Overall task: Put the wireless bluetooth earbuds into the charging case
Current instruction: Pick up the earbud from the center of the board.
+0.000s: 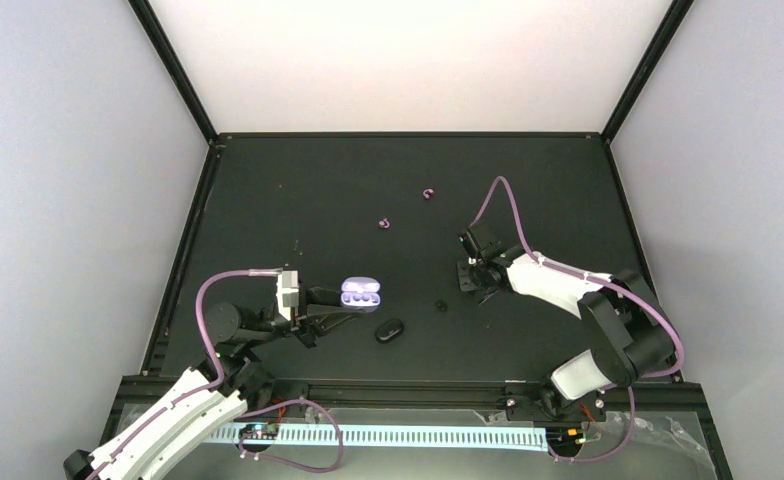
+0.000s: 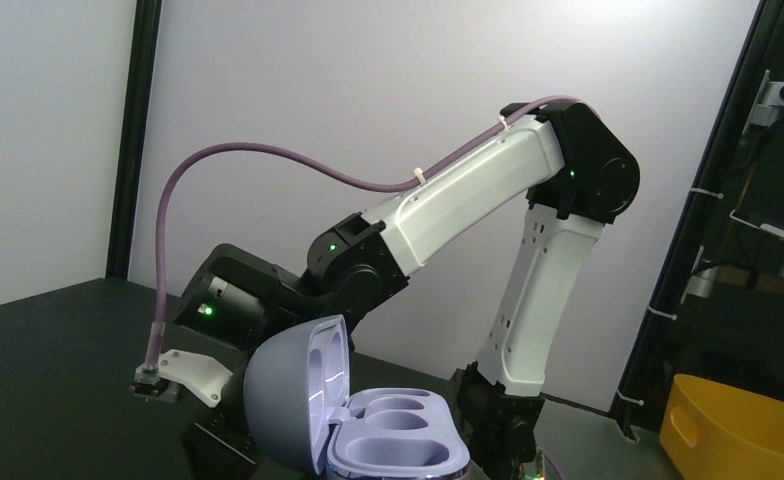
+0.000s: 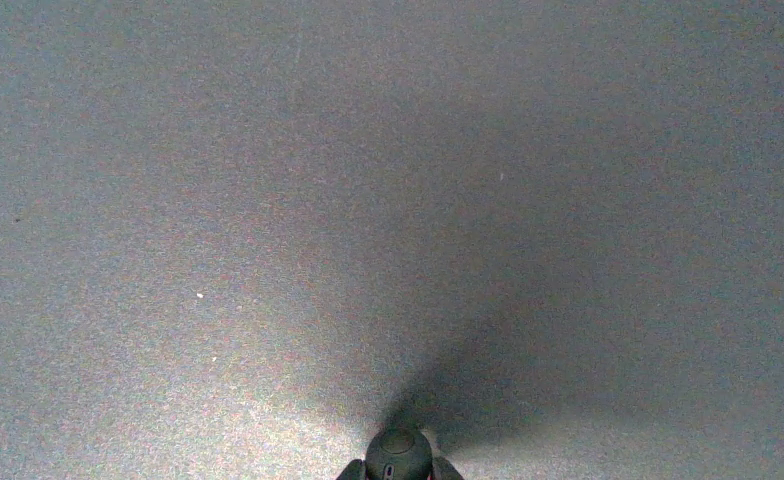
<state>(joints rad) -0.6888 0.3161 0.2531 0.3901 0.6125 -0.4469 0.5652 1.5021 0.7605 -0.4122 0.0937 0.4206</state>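
My left gripper (image 1: 343, 303) is shut on the base of a lavender charging case (image 1: 360, 293), whose lid stands open. In the left wrist view the case (image 2: 398, 440) shows three empty wells; my own fingers are hidden below the frame edge. Two pinkish-purple earbuds (image 1: 384, 223) (image 1: 428, 193) lie apart on the black table, far of the case. To the case's right, low over the table, my right gripper (image 1: 468, 283) pinches a small black earbud (image 3: 399, 455) between its tips (image 3: 399, 472). Another small black earbud (image 1: 441, 305) lies just left of that gripper.
A closed black oval case (image 1: 389, 330) rests on the table just near-right of the lavender one. The right arm (image 2: 468, 190) rises behind the case in the left wrist view. A yellow bin (image 2: 738, 425) sits beyond the table's right side. Black frame posts (image 1: 183, 250) edge the table.
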